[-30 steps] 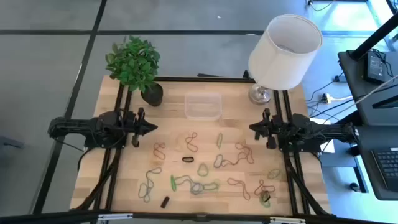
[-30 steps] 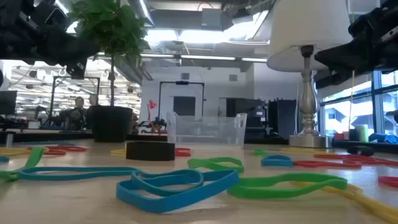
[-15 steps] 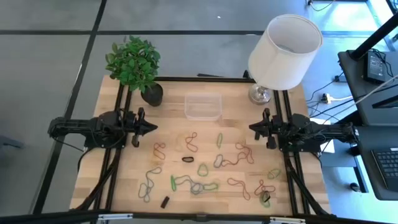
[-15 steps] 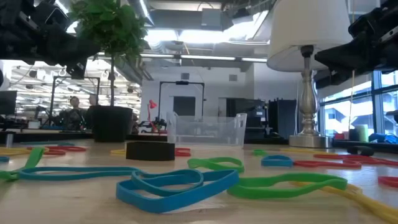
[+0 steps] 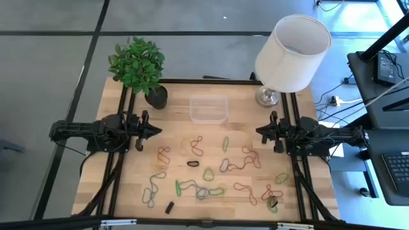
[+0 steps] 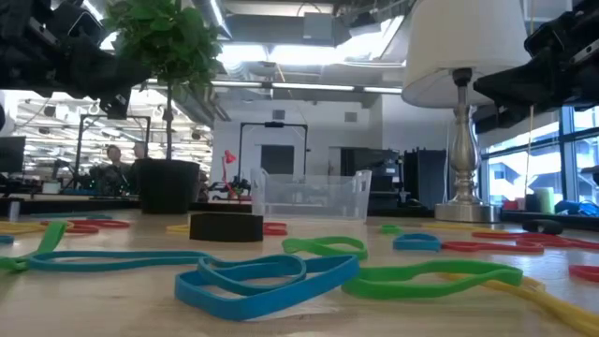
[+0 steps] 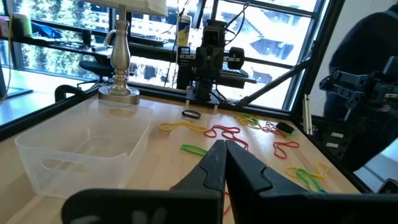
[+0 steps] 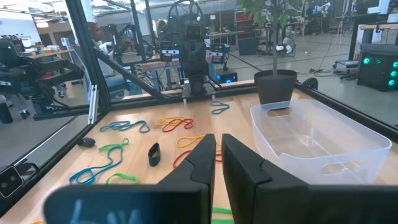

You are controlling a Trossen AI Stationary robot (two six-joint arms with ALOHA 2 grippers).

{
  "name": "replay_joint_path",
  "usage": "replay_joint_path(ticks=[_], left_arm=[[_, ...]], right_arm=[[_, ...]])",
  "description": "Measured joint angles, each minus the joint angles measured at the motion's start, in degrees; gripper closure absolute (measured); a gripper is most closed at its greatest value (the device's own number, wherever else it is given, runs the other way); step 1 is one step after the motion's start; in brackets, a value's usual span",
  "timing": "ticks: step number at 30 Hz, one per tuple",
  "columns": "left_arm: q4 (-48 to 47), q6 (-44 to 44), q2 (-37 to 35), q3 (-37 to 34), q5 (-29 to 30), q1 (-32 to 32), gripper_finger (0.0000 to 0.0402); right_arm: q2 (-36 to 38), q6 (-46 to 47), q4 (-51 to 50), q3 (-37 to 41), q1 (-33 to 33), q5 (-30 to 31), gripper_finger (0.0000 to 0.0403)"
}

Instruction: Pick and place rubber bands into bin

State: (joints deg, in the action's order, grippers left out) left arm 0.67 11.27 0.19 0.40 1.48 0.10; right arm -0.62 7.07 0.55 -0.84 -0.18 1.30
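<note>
Many coloured rubber bands lie flat and scattered over the table's middle and near half; in the low view a blue one and a green one are closest. The clear plastic bin stands at the far middle of the table, with nothing visible in it. My left gripper hovers at the table's left side, shut, pointing right. My right gripper hovers at the right side, shut, pointing left. Both are above the table and apart from the bands. The wrist views show the bin beside each gripper.
A black plant pot with a green plant stands at the far left, left of the bin. A white-shaded lamp on a metal foot stands at the far right. A small black block lies near the near edge, another dark piece mid-table.
</note>
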Motion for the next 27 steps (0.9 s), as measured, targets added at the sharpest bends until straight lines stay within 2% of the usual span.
replay_joint_path(ticks=[23, 27], left_arm=[[0.0, 0.0, 0.0, 0.0, 0.0, 0.0, 0.0398], [0.0, 0.0, 0.0, 0.0, 0.0, 0.0, 0.0398]], right_arm=[[0.0, 1.6, 1.0, 0.0, 0.0, 0.1, 0.037], [0.0, 1.7, 3.0, 0.0, 0.0, 0.0, 0.0384]])
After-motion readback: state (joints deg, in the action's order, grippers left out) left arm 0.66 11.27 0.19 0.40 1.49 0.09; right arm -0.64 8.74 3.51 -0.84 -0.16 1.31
